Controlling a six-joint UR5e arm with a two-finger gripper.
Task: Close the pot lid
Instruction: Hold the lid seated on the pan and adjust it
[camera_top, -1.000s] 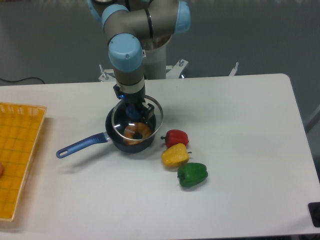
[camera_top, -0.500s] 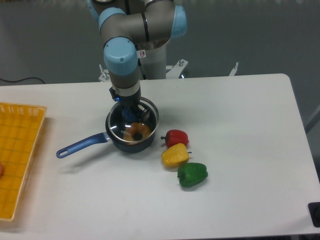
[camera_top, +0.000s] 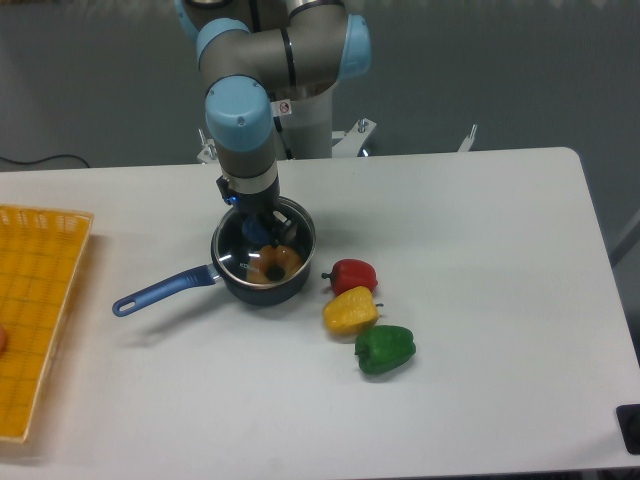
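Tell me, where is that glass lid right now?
The pot lid sits over the pot, left of centre on the table, under the gripper, with the red pepper to its right.

One pot, one pot lid, three peppers: red, yellow, green, one yellow basket, one gripper.

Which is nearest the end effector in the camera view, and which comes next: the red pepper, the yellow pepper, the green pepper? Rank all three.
From the end effector, over the pot:
1. Red pepper, just right of the pot.
2. Yellow pepper, in front of the red one.
3. Green pepper, farthest toward the table's front.
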